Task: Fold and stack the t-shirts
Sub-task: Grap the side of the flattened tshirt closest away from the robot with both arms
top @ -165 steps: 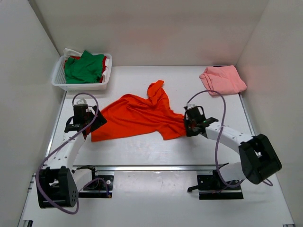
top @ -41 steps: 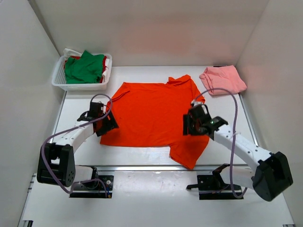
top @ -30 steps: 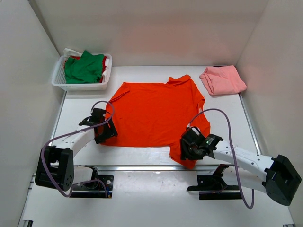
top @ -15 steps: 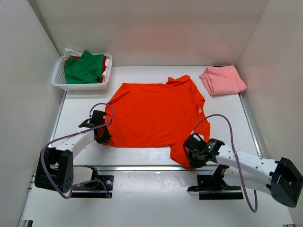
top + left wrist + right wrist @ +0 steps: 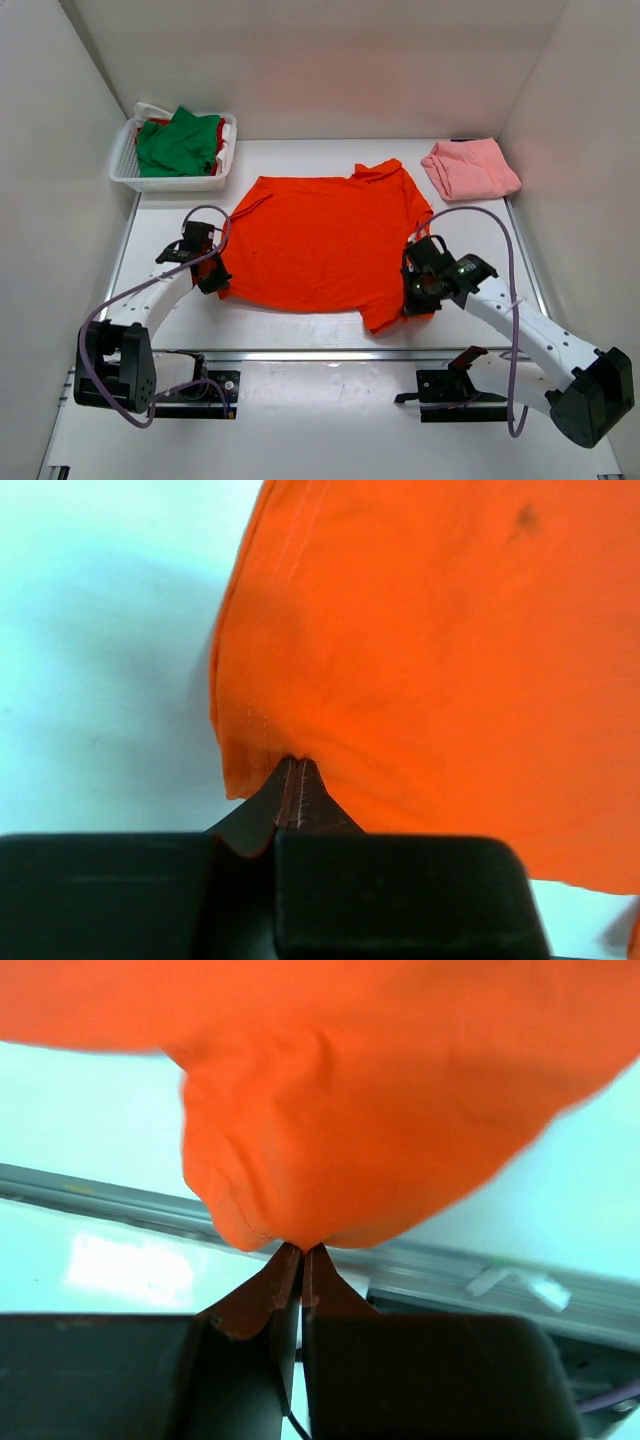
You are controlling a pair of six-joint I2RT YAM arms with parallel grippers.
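Note:
The bright orange-red t-shirt (image 5: 325, 240) lies spread over the middle of the table. My left gripper (image 5: 215, 281) is shut on its near left hem corner, and the left wrist view shows the cloth (image 5: 420, 660) pinched at the closed tips (image 5: 296, 764). My right gripper (image 5: 415, 302) is shut on the near right corner and holds it lifted above the table, the fabric (image 5: 370, 1110) bunched over the tips (image 5: 302, 1248). The pale pink t-shirt (image 5: 470, 168) lies folded at the back right. The green t-shirt (image 5: 178, 142) sits on a red one (image 5: 219, 150) in the basket.
A white mesh basket (image 5: 128, 160) stands at the back left against the wall. White walls close in the left, back and right sides. A metal rail (image 5: 300, 355) runs along the near table edge, between the two arm bases.
Both grippers closed on the orange-red shirt's near corners. The right one then rose and moved back from the rail, lifting its corner; the left one moved slightly back with the hem.

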